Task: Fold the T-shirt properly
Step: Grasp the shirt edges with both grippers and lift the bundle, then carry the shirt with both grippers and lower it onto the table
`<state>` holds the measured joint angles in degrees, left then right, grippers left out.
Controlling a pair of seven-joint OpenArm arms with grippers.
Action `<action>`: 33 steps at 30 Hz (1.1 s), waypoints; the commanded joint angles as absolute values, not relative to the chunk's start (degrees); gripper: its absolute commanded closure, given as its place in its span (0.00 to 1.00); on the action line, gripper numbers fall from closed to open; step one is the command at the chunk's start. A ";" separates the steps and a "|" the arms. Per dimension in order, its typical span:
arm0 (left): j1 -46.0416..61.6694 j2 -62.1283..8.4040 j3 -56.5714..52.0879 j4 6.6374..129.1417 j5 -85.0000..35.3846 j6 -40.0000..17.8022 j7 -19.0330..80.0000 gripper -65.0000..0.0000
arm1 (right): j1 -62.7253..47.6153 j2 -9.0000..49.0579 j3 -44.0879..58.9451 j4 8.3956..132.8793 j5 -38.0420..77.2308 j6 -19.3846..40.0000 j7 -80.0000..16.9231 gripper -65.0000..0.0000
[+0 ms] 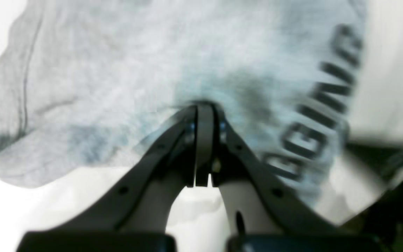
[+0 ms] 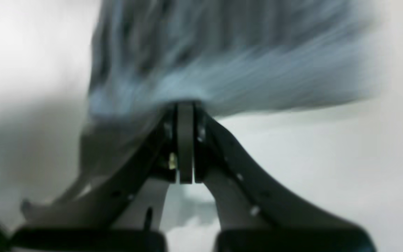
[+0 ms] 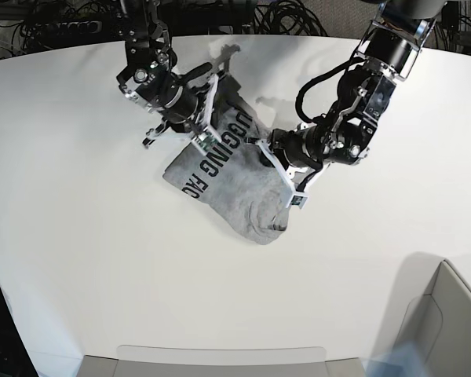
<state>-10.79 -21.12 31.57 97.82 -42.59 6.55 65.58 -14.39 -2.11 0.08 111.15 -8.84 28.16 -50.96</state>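
The T-shirt (image 3: 231,182) hangs from the two raised grippers over the middle of the white table (image 3: 78,236), its black lettering (image 3: 220,153) turned upward along one side. It is gripped at two opposite sides. The right gripper (image 3: 206,118) is clenched on the cloth at the shirt's upper edge, beside the lettering. The left gripper (image 3: 276,166) is clenched on the fabric at the shirt's other side. Both wrist views are blurred, yet cloth is seen pinched between closed jaws in each. A pale bin (image 3: 447,322) stands well apart at the table's corner.
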 commanded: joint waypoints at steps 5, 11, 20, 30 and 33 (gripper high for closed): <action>-8.66 -20.44 31.52 108.26 -43.30 6.37 64.57 1.00 | -5.23 -0.22 7.25 112.40 -9.19 28.09 -50.77 1.00; -5.58 -17.63 33.01 107.38 -43.38 5.85 64.66 1.00 | 3.47 2.51 7.34 98.59 -9.19 28.09 -50.51 1.00; -9.19 -16.92 42.95 92.70 -43.21 6.29 63.87 1.00 | 5.23 2.59 4.88 86.64 -9.19 28.09 -50.33 1.00; -7.43 -19.38 29.49 92.18 -37.05 6.29 65.80 1.00 | -3.38 2.07 -3.30 91.21 -9.19 28.09 -50.33 1.00; -6.99 -20.35 24.04 92.18 -35.38 6.29 65.63 1.00 | -4.26 0.92 -7.25 91.65 -9.19 28.00 -50.33 1.00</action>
